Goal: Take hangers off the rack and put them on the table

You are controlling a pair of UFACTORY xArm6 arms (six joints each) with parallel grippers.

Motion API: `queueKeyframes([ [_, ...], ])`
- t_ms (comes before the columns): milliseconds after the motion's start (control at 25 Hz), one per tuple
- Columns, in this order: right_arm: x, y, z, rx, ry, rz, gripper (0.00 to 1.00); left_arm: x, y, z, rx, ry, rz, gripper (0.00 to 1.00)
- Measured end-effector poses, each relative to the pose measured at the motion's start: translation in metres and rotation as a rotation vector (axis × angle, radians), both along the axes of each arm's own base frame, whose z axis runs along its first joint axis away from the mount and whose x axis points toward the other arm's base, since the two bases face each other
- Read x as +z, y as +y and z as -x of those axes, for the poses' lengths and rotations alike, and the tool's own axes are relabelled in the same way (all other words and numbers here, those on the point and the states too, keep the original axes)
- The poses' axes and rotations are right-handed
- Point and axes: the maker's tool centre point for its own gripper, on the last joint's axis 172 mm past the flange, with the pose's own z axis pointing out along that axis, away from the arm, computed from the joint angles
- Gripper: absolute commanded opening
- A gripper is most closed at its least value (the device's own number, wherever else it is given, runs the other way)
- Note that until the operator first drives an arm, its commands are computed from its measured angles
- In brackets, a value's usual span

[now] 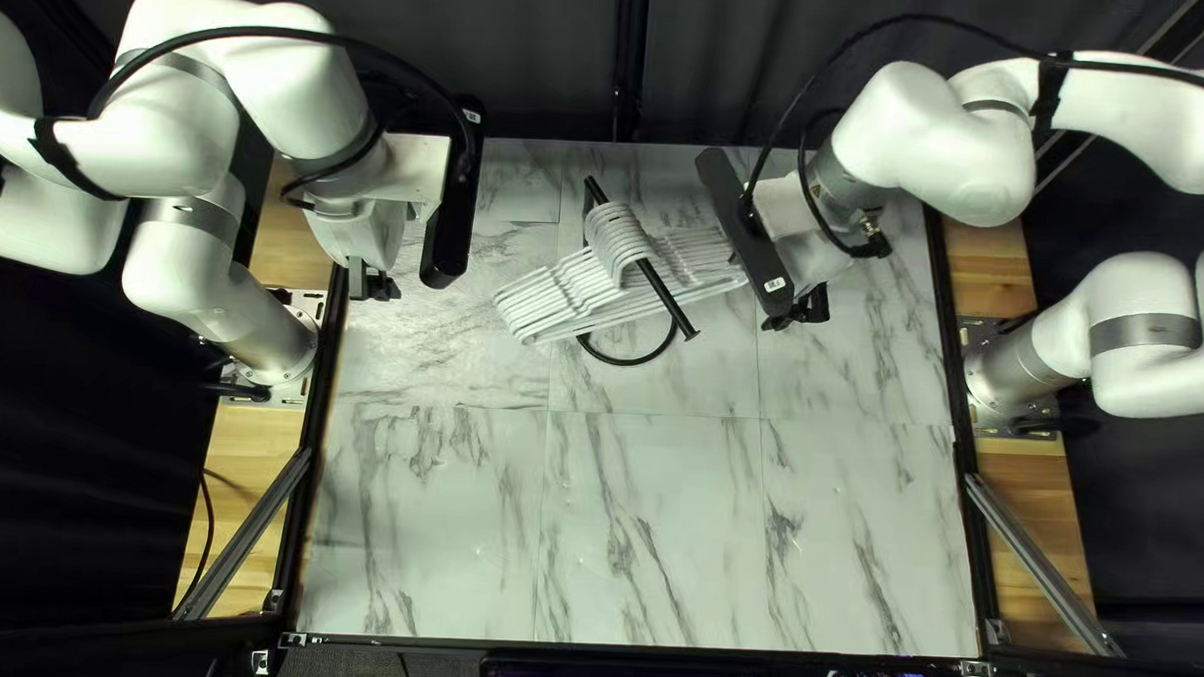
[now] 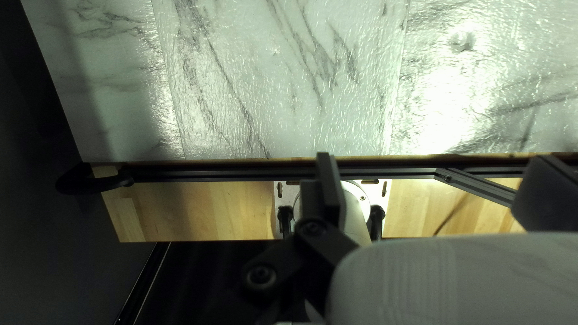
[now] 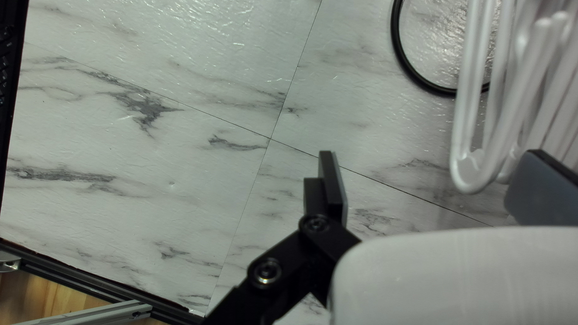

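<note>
1. Watching my left tool (image 2: 436,180), I'm seeing it standing open, gripping nothing.
2. White hangers (image 1: 615,239) are hanging bunched on the rack (image 1: 670,304) over the bench (image 1: 649,527); I'm judging removal the step in hand.
3. My right tool (image 3: 430,174) is gaping empty near them, probably needing alignment before closing; the label (image 1: 775,285) above it is showing print too small to read.

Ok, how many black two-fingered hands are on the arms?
2 in the top left view: left hand near the marbled table's left edge, right hand right of the bunched white hangers.
</note>
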Motion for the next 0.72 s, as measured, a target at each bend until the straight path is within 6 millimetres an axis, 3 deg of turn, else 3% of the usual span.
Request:
queueKeyframes([
  [360, 0.0048, 0.0072, 0.0016, -0.001, -0.005, 0.001, 1.00, 0.0000, 0.0000, 0.0000, 0.000, 0.000, 0.000, 1.00],
  [720, 0.0049, -0.0016, 0.0058, 0.000, -0.009, -0.001, 1.00, 0.0000, 0.0000, 0.0000, 0.000, 0.000, 0.000, 1.00],
])
